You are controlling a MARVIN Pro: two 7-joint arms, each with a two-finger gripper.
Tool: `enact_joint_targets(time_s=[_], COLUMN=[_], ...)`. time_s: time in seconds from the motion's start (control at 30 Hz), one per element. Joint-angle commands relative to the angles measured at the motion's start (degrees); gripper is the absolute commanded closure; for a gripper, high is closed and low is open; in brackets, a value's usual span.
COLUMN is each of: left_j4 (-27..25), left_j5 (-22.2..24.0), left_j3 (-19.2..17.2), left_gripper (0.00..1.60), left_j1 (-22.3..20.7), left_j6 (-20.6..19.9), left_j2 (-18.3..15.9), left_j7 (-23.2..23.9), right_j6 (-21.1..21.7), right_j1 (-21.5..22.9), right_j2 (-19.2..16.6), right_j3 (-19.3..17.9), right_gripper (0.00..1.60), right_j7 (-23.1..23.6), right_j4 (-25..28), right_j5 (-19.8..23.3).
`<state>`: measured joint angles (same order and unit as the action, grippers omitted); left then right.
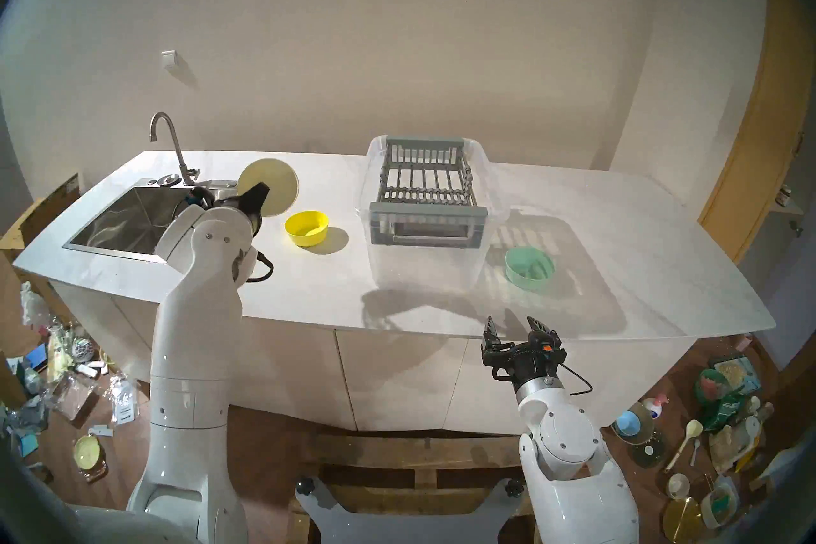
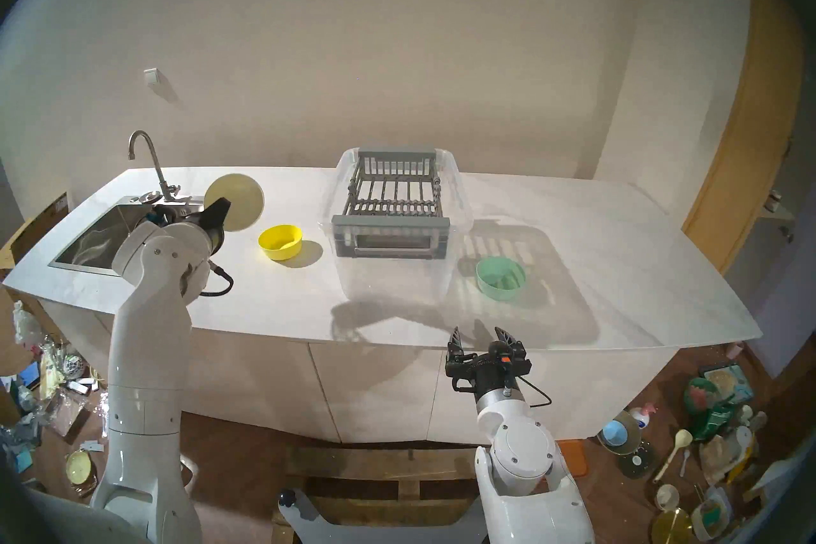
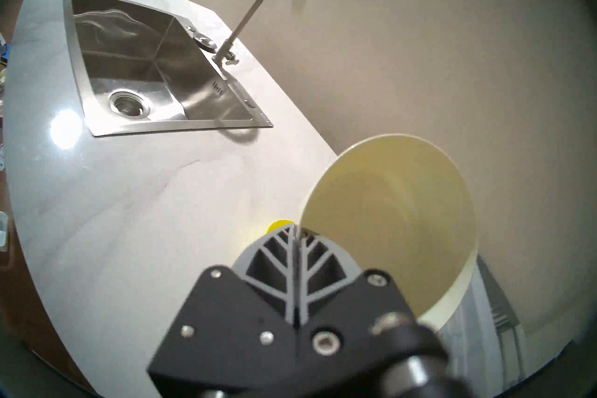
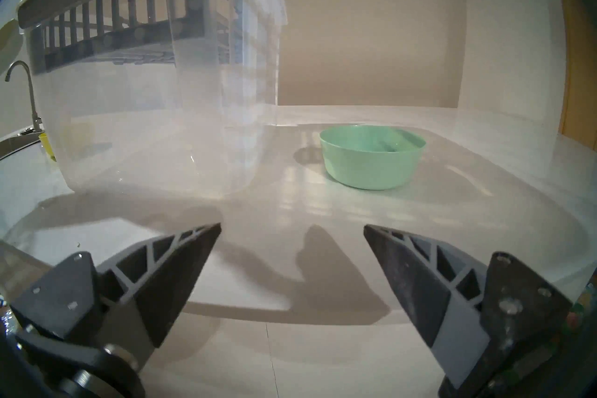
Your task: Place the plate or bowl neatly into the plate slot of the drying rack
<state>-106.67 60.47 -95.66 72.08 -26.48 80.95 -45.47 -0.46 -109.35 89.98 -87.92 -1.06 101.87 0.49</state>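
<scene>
1. The left gripper point(image 1: 260, 194) is clenching its fingers point(image 3: 310, 255) on the lower rim of a pale yellow plate point(image 1: 270, 186), holding it on edge, raised clear of the counter point(image 1: 309, 287).
2. The plate is sitting between the sink point(image 1: 128, 221), at its 9 o'clock in the head view, and the drying rack point(image 1: 426, 194), at its 3 o'clock and well apart from it.
3. The drying rack is resting inside a clear plastic tub point(image 1: 424, 269); the plate slot point(image 1: 424, 194), formed by its ribbed bars, is lying bare.
4. A yellow bowl point(image 1: 307, 227) is standing on the counter at the plate's 5 o'clock, between the plate and the tub.
5. A faucet point(image 1: 170, 141) is rising at the sink's far edge, at the plate's 10 o'clock.
6. A green bowl point(image 1: 529, 267) is sitting on the counter at the tub's 4 o'clock, just beside its wall.
7. The right gripper point(image 1: 514, 326) is waiting at the counter's near edge, its fingers point(image 4: 181, 277) released and spread wide with nothing between them.
</scene>
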Motion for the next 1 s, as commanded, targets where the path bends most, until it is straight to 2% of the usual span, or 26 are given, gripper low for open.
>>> enact_joint_targets(time_s=[0.0,0.1,0.17,0.23,0.27,0.33,0.37,0.4,0.5,0.73,0.97], left_j4=[-1.0,0.5,1.8,3.4,3.4,5.4,8.1,8.1,13.1,22.6,27.8], left_j5=[1.7,3.0,6.8,8.6,8.6,10.9,13.6,13.6,17.0,18.6,18.7], left_j3=[1.8,4.0,4.0,5.8,5.8,6.4,6.6,6.6,7.2,9.4,12.2], left_gripper=[1.60,1.60,1.60,1.60,1.60,1.60,1.60,1.60,1.60,1.60,1.60], left_j1=[-5.0,-8.5,-10.9,-14.0,-14.0,-16.1,-18.4,-18.4,-22.0,-29.2,-34.8], left_j6=[-1.8,-2.9,-4.6,-6.0,-6.0,-6.9,-7.5,-7.5,-7.5,-6.3,-6.8], left_j2=[0.1,0.2,1.6,1.9,1.9,3.0,4.1,4.1,5.3,8.0,10.0], left_j7=[1.7,2.3,2.2,2.0,2.0,1.4,0.8,0.8,0.2,0.8,1.3], right_j6=[-0.3,-0.3,-0.3,-0.3,-0.3,-0.3,-0.3,-0.3,-0.3,-0.3,-0.3], right_j1=[0.4,0.3,0.3,0.3,0.3,0.3,0.3,0.3,0.3,0.4,0.4], right_j2=[0.0,0.0,0.0,0.0,0.0,0.0,0.0,0.0,0.0,0.0,0.0], right_j3=[0.0,0.0,0.0,0.0,0.0,0.0,0.0,0.0,0.0,0.0,0.0], right_gripper=[0.00,0.00,0.00,0.00,0.00,0.00,0.00,0.00,0.00,0.00,0.00], right_j7=[0.0,0.0,0.0,0.0,0.0,0.0,0.0,0.0,0.0,0.0,0.0], right_j4=[1.4,1.4,1.4,1.5,1.5,1.5,1.5,1.5,1.5,1.3,1.2], right_j5=[0.0,0.0,0.0,0.0,0.0,0.0,0.0,0.0,0.0,0.0,0.0])
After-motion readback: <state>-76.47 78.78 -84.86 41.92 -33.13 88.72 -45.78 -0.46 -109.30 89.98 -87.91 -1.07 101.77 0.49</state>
